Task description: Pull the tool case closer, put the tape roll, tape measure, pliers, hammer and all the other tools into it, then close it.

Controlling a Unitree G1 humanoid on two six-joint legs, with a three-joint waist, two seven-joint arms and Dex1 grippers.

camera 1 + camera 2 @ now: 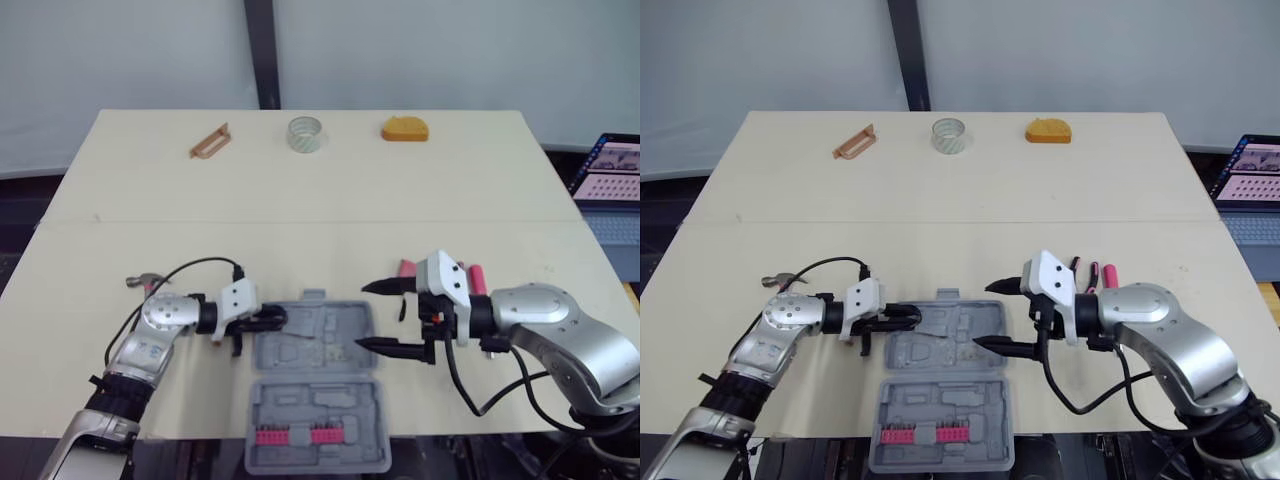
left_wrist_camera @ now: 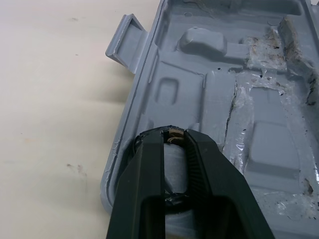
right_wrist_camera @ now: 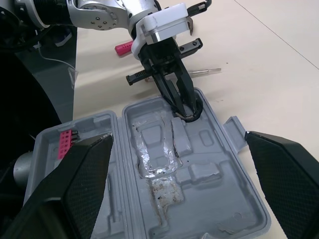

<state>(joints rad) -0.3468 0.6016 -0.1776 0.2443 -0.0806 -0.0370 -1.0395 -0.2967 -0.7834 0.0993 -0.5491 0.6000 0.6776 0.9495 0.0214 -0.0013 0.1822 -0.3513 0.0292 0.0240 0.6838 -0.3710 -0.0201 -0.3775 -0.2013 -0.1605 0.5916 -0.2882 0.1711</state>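
Observation:
The grey tool case [image 1: 330, 325] lies open at the table's front middle, and its near half holds pink bits [image 1: 298, 435]. My left gripper [image 1: 275, 318] is shut on a black loop over the left part of the far half [image 2: 149, 89]. My right gripper [image 1: 362, 315] hovers open at the case's right edge with nothing between its fingers [image 3: 79, 174]. Behind my left arm lies the hammer [image 1: 145, 283]. Pink-handled pliers [image 1: 478, 277] lie just behind my right wrist. The tape roll [image 1: 307, 133] and the orange sponge [image 1: 404, 129] sit at the far edge.
A brown tool [image 1: 210, 141] lies at the far left of the table. A laptop [image 1: 612, 170] stands off the table's right side. The case's near half [image 1: 315, 400] reaches the table's front edge.

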